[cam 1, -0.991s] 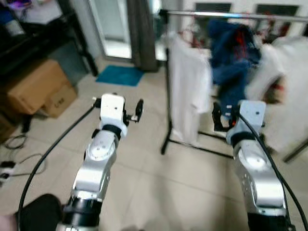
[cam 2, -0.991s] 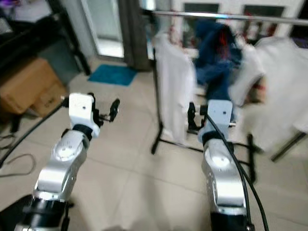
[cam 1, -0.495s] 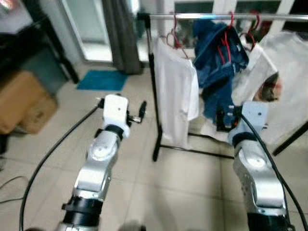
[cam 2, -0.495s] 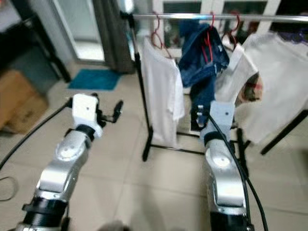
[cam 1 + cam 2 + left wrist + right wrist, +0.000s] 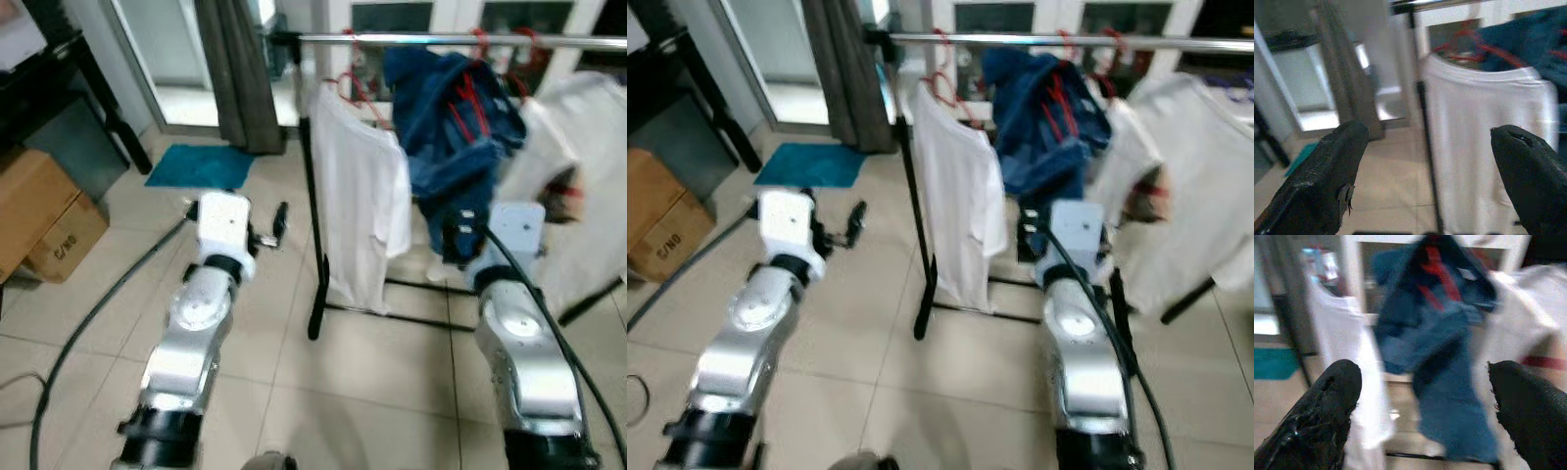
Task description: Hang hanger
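Head views: clothes rail point(image 5: 470, 40) along the top edge, carrying red hangers point(image 5: 358, 86), a white shirt point(image 5: 364, 201) at centre and a blue garment point(image 5: 456, 122) upper right; left gripper point(image 5: 277, 223) left of centre, right gripper point(image 5: 1027, 230) right of centre. Left wrist view: fingers point(image 5: 1327, 181) wide apart, nothing between them, shirt ahead. Right wrist view: fingers point(image 5: 1317, 416) likewise spread and empty, blue garment ahead; judgement: no hanger is held, so one must be gripped squarely before approaching the rail.

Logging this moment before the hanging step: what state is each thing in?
Left tool: open, empty.
Right tool: open, empty.
White T-shirt: hanging on the rail from a red hanger.
Blue garment: bunched, hanging from red hangers.
Clothes rail: standing, loaded.
Cardboard box: closed.
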`<state>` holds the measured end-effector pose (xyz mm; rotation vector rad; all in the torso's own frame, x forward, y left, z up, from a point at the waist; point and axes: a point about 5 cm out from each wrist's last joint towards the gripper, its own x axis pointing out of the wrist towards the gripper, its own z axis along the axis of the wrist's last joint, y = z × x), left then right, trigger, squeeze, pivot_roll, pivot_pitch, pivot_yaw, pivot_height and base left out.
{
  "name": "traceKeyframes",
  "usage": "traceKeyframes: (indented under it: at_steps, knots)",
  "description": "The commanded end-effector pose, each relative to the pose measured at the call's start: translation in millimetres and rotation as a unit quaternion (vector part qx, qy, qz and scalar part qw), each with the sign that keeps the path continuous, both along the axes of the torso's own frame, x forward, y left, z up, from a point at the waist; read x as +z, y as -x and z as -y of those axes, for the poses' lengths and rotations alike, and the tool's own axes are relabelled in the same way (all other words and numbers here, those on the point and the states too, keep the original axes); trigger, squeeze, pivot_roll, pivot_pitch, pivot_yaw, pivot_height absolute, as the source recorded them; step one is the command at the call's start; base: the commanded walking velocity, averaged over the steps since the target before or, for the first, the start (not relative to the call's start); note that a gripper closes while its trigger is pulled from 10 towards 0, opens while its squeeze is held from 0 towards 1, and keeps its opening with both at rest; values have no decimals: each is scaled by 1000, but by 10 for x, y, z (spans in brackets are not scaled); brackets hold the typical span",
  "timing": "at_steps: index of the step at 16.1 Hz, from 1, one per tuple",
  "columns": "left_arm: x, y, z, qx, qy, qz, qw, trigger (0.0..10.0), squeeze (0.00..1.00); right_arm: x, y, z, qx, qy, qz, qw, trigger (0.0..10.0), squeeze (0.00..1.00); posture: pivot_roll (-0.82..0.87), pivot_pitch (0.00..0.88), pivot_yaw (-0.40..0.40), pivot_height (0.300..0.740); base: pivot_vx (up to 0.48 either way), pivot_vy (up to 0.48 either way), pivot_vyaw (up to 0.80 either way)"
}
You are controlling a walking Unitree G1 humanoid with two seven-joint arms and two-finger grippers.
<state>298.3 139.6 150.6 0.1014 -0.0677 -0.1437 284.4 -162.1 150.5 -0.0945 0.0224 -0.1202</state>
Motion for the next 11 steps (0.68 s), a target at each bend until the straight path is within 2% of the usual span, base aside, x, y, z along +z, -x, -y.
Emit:
traceKeyframes:
  at_steps: [1,3,4,8,11]
  knots:
    - [-42,23,-50,13,-7,-12,1000,10000,27,46,0,-55,15,2,11,1000,10000,0,-82,80,71,740,270,0,0]
    - [-14,23,-13,-1,-14,-6,1000,10000,27,12,-11,-74,21,9,3,1000,10000,0,-82,80,71,740,270,0,0]
    - [-1,22,10,-7,-10,-4,1000,10000,31,-3,0,-73,27,-20,-3,999,10000,0,-87,79,81,740,266,0,-800]
    - [-17,-1,29,-10,0,-12,1000,10000,35,-9,22,8,-2,-25,-5,1000,10000,0,-93,81,93,740,308,0,-638]
    - [-16,-4,34,-11,-1,-15,1000,10000,35,-15,28,26,-8,-15,-7,1000,10000,0,-98,85,104,740,319,0,0]
